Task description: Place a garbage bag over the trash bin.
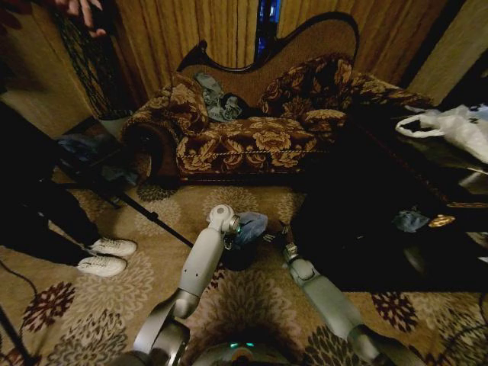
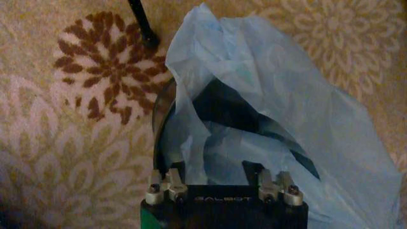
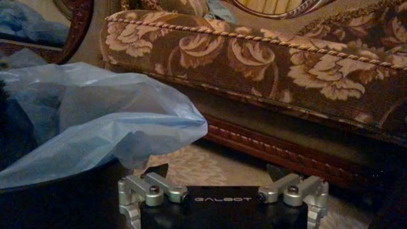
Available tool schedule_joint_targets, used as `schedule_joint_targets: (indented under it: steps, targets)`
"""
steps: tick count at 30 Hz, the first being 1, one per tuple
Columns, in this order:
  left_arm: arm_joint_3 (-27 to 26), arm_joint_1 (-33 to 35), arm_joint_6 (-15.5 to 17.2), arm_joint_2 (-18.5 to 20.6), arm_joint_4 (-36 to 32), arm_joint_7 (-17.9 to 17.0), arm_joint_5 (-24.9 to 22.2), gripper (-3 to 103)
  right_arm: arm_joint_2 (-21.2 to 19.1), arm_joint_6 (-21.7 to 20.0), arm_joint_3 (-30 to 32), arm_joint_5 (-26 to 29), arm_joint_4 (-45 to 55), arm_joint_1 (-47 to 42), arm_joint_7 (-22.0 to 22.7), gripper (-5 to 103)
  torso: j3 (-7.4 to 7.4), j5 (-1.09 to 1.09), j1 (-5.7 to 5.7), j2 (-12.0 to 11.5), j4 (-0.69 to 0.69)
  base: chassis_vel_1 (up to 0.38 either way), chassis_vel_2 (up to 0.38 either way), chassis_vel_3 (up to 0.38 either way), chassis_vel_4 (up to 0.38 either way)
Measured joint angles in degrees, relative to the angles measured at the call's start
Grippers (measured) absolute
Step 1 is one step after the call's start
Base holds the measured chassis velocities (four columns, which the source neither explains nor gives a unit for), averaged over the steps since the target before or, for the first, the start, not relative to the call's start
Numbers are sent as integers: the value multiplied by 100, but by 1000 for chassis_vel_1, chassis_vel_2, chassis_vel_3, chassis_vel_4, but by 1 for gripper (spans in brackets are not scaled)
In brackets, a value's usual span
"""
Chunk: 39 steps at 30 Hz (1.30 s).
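Trash bin point(image 1: 238, 258): small, black, round; standing on the floral carpet point(image 1: 114, 297) in front of the sofa point(image 1: 252, 137), between the two arms. Mostly hidden in the head view by the left arm and the bag; in the left wrist view its dark rim point(image 2: 160, 119) and dark interior are showing through the bag's opening.

Garbage bag point(image 1: 250, 226): thin light blue film, wrinkled, sitting on and in the bin; in the left wrist view the film point(image 2: 279, 95) is bunching up above the rim and draping over the far side of the bin. In the right wrist view a crumpled fold point(image 3: 108, 119) is hanging over the bin's edge, on the side facing the sofa.

Left gripper point(image 2: 219, 179): hovering directly over the bin mouth, fingers spread apart with bag film lying between them; whether they are pinching the film cannot be told.

Right gripper point(image 3: 222, 174): waiting just beside the bin on the sofa side, fingers spread wide, holding nothing; in the head view point(image 1: 288, 245) it is sitting close to the bin's right.

White plastic bag point(image 1: 457, 126): lying on the dark table point(image 1: 396, 198) well away from the bin, to the right.

White sneakers point(image 1: 107, 255): a person's feet standing on the carpet, left of the bin, well apart from it.
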Motion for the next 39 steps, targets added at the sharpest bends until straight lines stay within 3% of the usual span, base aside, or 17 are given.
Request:
schedule_joint_targets:
  steps: [3, 6, 9, 10, 12, 14, 16, 18, 20, 24, 26, 27, 33, 35, 36, 39]
  targets:
    - [2, -1, -83, -42, 76, 35, 69, 47, 4, 43, -11, -8, -62, 35, -12, 100, 0, 0, 0, 0, -1, 0, 0, 0, 0]
    - [3, -1, -103, -61, 103, 60, 102, 43, 14, 53, -15, -9, -102, 52, -26, 100, 0, 0, 0, 0, -1, 0, 0, 0, 0]
    - [2, 10, -112, -80, 109, 98, 118, 26, -9, 59, -110, -4, -127, 103, -53, 100, 0, 0, 0, 0, -1, 0, 0, 0, 0]
    - [2, 10, -112, -80, 109, 98, 118, 26, -9, 59, -110, -4, -127, 103, -53, 100, 0, 0, 0, 0, -1, 0, 0, 0, 0]
    - [-3, 23, -111, -81, 108, 137, 113, 16, -11, 59, -150, 3, -152, 155, -55, 100, 0, 0, 0, 0, -1, 0, 0, 0, 0]
    - [-4, 24, -111, -80, 109, 146, 112, 16, -9, 59, -154, 3, -159, 168, -55, 100, 0, 0, 0, 0, -1, 0, 0, 0, 0]
    - [-2, 40, -107, -68, 92, 196, 116, 5, -5, 59, -157, 3, -167, 182, -51, 100, 0, 0, 0, 0, -1, 0, 0, 0, 0]
    - [17, 92, -56, -26, -35, 293, 179, 1, -1, 54, -148, 4, -139, 156, -31, 100, 0, 0, 0, 0, -1, 0, 0, 0, 0]
    - [24, 126, -32, -6, -109, 341, 253, 1, 0, 52, -140, 4, -128, 143, -23, 100, 0, 0, 0, 0, -1, 0, 0, 0, 0]
    - [47, 406, 210, 127, -526, 727, 872, 0, 13, 43, -80, -6, -87, 98, -11, 100, 0, 0, 0, 0, -1, 0, 0, 0, 0]
    - [44, 686, 499, 280, -817, 1199, 1139, 10, 21, 42, -30, -6, -49, 81, -10, 100, 0, -1, 0, 0, 0, 0, 0, 0, 0]
    - [44, 686, 499, 280, -817, 1199, 1139, 10, 21, 42, -30, -6, -49, 81, -10, 100, 0, -1, 0, 0, 0, 0, 0, 0, 0]
    - [59, 820, 703, 343, -875, 1624, 1279, 37, -21, 43, 65, 5, 39, 4, -12, 100, 0, 0, 0, 0, -2, 0, 0, 0, 0]
    - [98, 845, 732, 365, -928, 1673, 1357, 37, -31, 43, 80, 6, 43, -8, -13, 100, 0, 0, 0, 0, -2, 0, 0, 0, 0]
    - [145, 886, 795, 398, -1003, 1754, 1466, 43, -38, 43, 102, 6, 45, -19, -13, 100, 1, 1, 0, 0, -3, 0, 0, 0, 0]
    - [212, 1155, 1432, 679, -1409, 2681, 1860, 59, -44, 47, 189, 1, 80, -76, -15, 100, 0, 0, 0, 0, -1, 0, 0, 0, 0]
